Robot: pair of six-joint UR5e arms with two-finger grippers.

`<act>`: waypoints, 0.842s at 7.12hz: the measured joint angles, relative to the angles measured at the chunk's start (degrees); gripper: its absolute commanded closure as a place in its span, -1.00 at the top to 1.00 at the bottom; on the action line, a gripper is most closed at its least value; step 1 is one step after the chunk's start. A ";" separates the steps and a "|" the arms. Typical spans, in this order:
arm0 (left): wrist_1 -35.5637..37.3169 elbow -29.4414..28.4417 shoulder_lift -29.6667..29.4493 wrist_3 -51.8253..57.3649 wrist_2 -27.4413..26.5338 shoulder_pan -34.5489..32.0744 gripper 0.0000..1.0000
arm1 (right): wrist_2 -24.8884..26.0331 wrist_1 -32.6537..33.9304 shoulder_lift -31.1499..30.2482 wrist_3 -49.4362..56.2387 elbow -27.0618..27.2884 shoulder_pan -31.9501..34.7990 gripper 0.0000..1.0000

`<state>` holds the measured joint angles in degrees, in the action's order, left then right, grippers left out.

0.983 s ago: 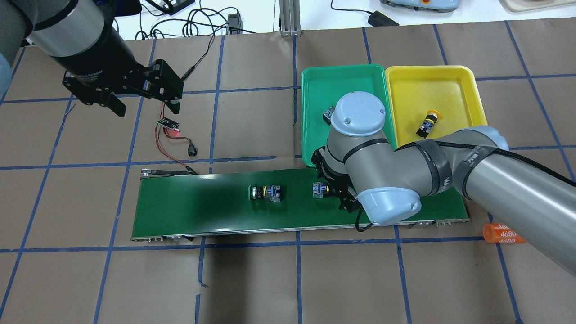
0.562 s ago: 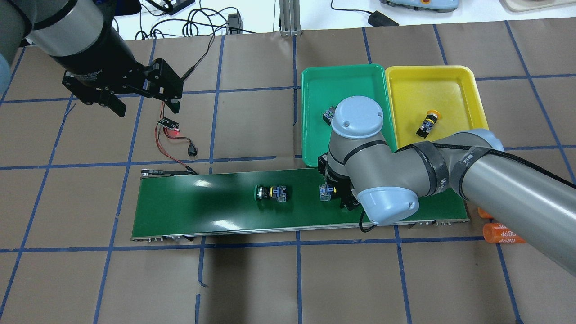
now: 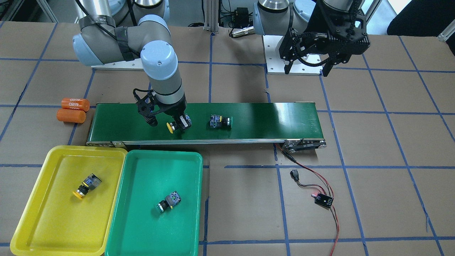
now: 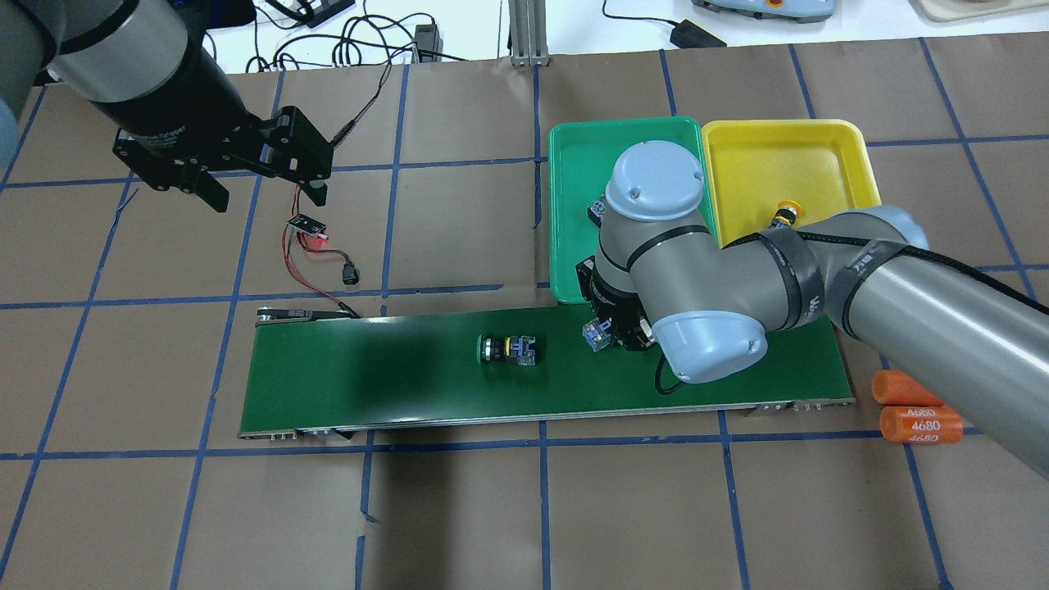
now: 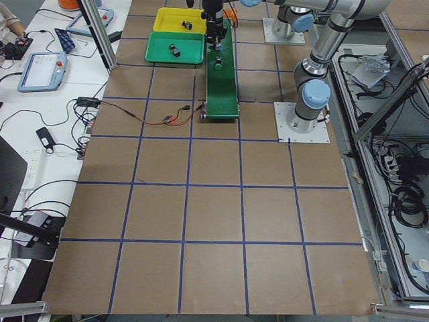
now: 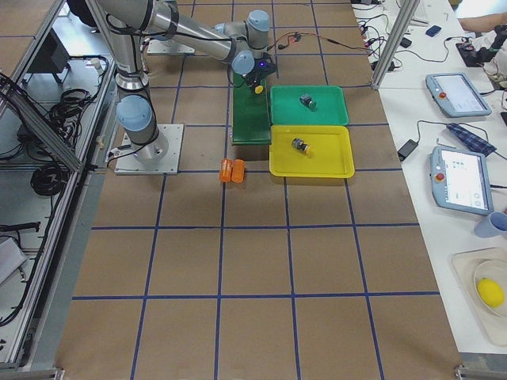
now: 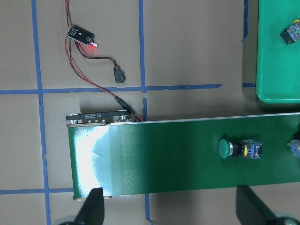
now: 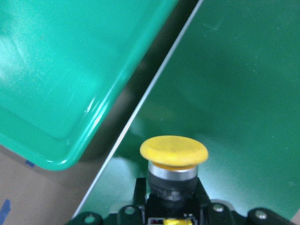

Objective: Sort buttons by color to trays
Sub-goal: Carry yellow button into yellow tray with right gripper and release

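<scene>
Overhead, front, sides, wrist close-ups, belt [image 4: 393, 377] shared

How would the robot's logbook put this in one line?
right arm: jaws shut on yellow button | left arm: jaws open | belt: green button | green tray: another green button | yellow tray: another yellow button

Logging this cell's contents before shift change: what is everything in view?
conveyor belt: one, dark green, mid-table.
yellow tray, green tray: one each, side by side beside the belt.
held yellow button: one, over the belt.
belt green button: one, lying on the belt.
tray yellow button: one, in the yellow tray.
tray green button: one, in the green tray.
orange cylinders: two, off the belt's end.
circuit board: one, black, by the belt's other end.
left gripper: black, open, empty, over the table.
right gripper: shut on the held yellow button.
</scene>
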<state>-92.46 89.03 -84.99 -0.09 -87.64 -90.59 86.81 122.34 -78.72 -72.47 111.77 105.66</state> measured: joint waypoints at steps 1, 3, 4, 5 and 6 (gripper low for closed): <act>0.00 0.00 0.00 0.00 0.01 0.03 1.00 | 0.20 -3.39 -0.02 1.33 -3.06 -0.31 -1.00; 0.12 0.00 -0.05 0.04 0.03 0.12 1.00 | 1.84 -10.46 -0.21 7.90 -8.17 -3.09 -1.00; 0.41 0.00 -0.11 0.11 0.09 0.13 1.00 | 2.46 -12.70 -0.75 11.54 -9.25 -5.38 -1.00; 0.64 -0.06 -0.14 0.15 0.14 0.15 1.00 | 2.73 -14.13 -1.65 15.94 -9.69 -8.06 -1.00; 0.74 -0.09 -0.15 0.13 0.19 0.10 1.00 | 2.85 -14.49 -2.00 22.83 -9.82 -12.14 -1.00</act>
<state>-91.72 88.94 -85.14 0.04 -87.44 -90.50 89.66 107.84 -80.72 -49.65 101.96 93.53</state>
